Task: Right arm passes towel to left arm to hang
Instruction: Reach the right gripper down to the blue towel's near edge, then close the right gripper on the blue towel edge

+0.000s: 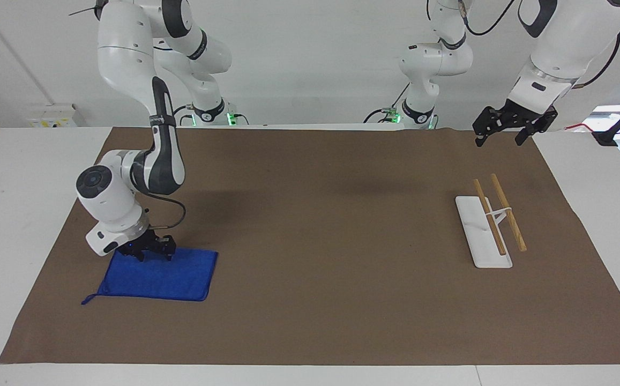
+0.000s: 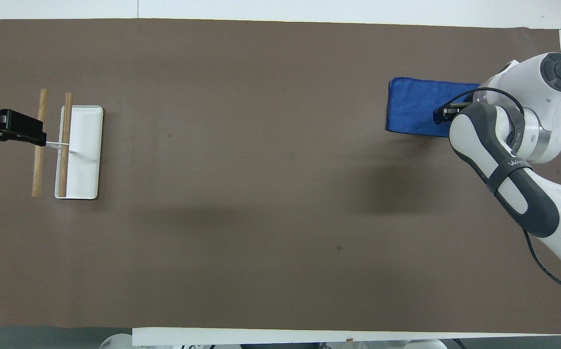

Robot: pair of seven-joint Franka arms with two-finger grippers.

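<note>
Facing view: towel (image 1: 159, 276) flat on mat (image 1: 320, 214), rack (image 1: 489, 225) bare.

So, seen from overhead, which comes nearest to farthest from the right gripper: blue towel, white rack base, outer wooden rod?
From the right gripper:
1. Blue towel, under it.
2. White rack base, at the left arm's end.
3. Outer wooden rod, just past the base.
</note>
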